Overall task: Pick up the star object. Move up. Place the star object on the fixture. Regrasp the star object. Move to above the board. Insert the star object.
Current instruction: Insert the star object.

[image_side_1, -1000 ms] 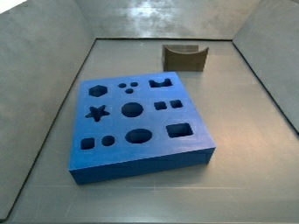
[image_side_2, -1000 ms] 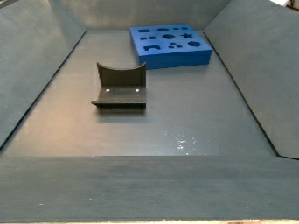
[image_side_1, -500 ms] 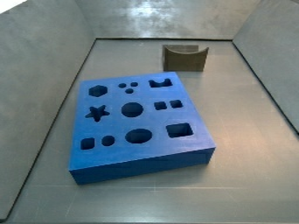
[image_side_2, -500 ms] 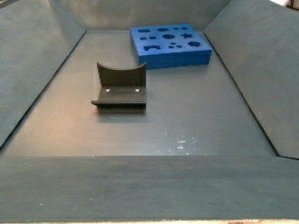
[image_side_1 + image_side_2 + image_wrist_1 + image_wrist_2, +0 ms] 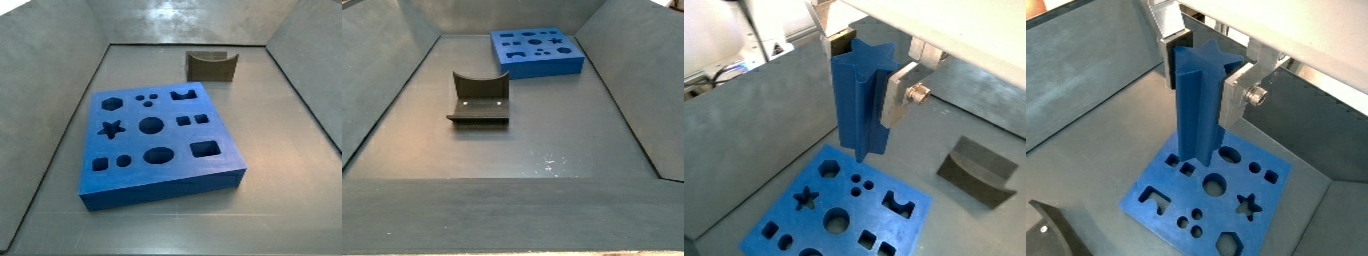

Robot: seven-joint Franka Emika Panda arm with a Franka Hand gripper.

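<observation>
Pinched between the two silver fingers of the gripper (image 5: 869,80) is the star object (image 5: 861,100), a tall blue bar with a star-shaped cross-section, hanging upright with its lower end in the air above the board (image 5: 842,206). Both wrist views show this grip: one finger (image 5: 899,92) is a flat plate pressed against a side of the bar, with a round screw head just beside it, and the same finger (image 5: 1240,92) shows again from the opposite angle, while the second finger shows on the bar's other side. Neither side view shows the gripper or the bar at all; they show only the tray floor with the board (image 5: 158,146) and the fixture (image 5: 211,65). From a wrist view the star-shaped hole (image 5: 806,199) lies at the board's edge, off to one side of the bar's lower end, which hangs over the round holes; whether the bar lines up with any hole cannot be told. A side view shows the star hole (image 5: 112,128) on the board's left side, with the fixture well apart at the far end of the tray. In the opposite side view the fixture (image 5: 478,99) stands nearer and the board (image 5: 537,52) lies at the far right. No writing or labels can be read anywhere.
</observation>
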